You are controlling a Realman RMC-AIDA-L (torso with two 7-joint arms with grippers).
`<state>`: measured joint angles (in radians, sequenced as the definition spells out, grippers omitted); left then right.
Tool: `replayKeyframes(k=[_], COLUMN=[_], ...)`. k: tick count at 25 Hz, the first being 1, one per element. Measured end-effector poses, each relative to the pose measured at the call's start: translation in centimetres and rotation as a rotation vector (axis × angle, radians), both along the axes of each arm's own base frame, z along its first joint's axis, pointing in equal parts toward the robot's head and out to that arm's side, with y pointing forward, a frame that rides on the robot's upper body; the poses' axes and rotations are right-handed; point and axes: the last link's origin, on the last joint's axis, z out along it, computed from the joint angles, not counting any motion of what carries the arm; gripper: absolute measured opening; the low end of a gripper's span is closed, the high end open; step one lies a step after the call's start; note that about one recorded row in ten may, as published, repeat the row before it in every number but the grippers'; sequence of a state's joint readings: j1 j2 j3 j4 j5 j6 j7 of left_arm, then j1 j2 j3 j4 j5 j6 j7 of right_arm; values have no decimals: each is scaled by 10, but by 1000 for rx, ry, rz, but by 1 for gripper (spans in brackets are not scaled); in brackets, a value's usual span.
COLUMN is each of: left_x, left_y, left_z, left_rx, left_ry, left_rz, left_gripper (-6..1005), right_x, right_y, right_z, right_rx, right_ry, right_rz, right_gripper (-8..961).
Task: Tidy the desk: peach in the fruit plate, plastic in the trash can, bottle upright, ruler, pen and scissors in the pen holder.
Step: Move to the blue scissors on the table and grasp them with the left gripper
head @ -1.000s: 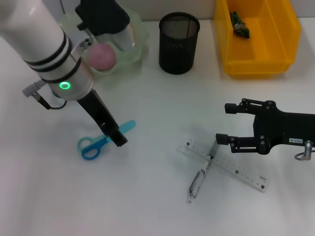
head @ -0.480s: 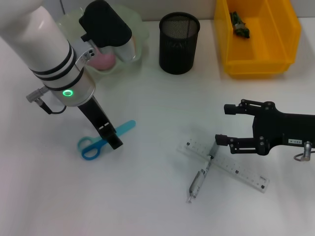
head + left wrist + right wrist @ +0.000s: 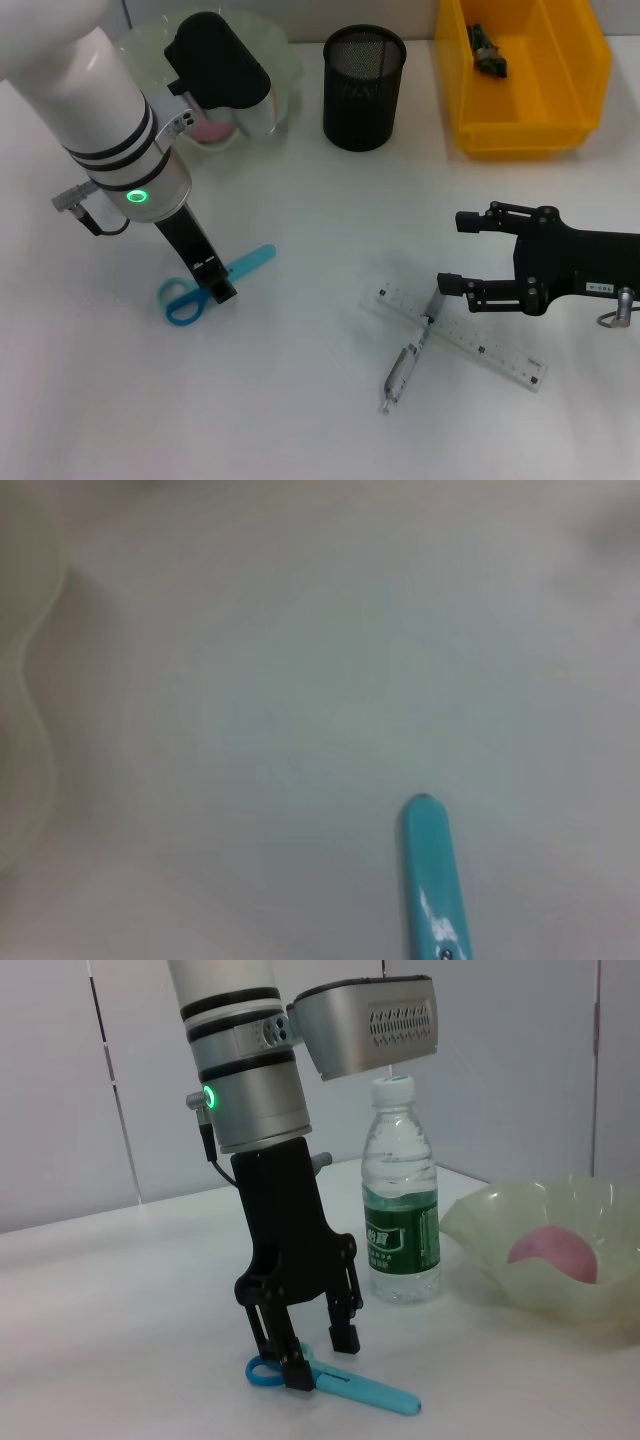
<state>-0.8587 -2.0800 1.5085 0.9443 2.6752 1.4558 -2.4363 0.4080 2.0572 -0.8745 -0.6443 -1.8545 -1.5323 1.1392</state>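
Left tool (image 3: pixel 213 283) spread open astride scissors (image 3: pixel 215 283) at tabletop's left, right tool (image 3: pixel 449 252) open near ruler (image 3: pixel 455 338) and pen (image 3: pixel 402 370); peach (image 3: pixel 553 1254) plated, bottle (image 3: pixel 400 1195) upright, 3 items unstowed.

No readable text; bottle (image 3: pixel 401 1205) label and ruler (image 3: pixel 455 337) markings illegible.

A white table (image 3: pixel 300 230) carries everything. At its far edge stand a pale green fruit plate (image 3: pixel 270 75) on the left, a black mesh pen holder (image 3: pixel 364 88) in the middle and a yellow bin (image 3: pixel 525 110) on the right, and a water bottle (image 3: pixel 400 1200) stands upright near the plate. Nearer lie blue scissors (image 3: pixel 205 286) on the left and a clear ruler (image 3: pixel 470 342) on the right, with what looks like a grey pen (image 3: pixel 405 368) crossing it.
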Motion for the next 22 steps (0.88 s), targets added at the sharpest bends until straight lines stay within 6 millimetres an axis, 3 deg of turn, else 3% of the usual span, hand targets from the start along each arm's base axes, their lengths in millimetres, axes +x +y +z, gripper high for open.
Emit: replayKeyframes(k=[3,8,22], left_x=[-2,-3,-3], left_y=[0,0,0], left_z=[-2,-3,-5], left_rx=[-10,-13,-21], left_ry=[8,12,42], left_rz=[9,12,-8], left_gripper=[739,521,511], right_x=[0,0,0], right_y=[0,-1,-2], right_z=[-1,-2,-2], right_rx=[-3,-11,-17], right_ry=[0,-6,-9], right_rz=[2,5,7], right_gripper=[822,821,820])
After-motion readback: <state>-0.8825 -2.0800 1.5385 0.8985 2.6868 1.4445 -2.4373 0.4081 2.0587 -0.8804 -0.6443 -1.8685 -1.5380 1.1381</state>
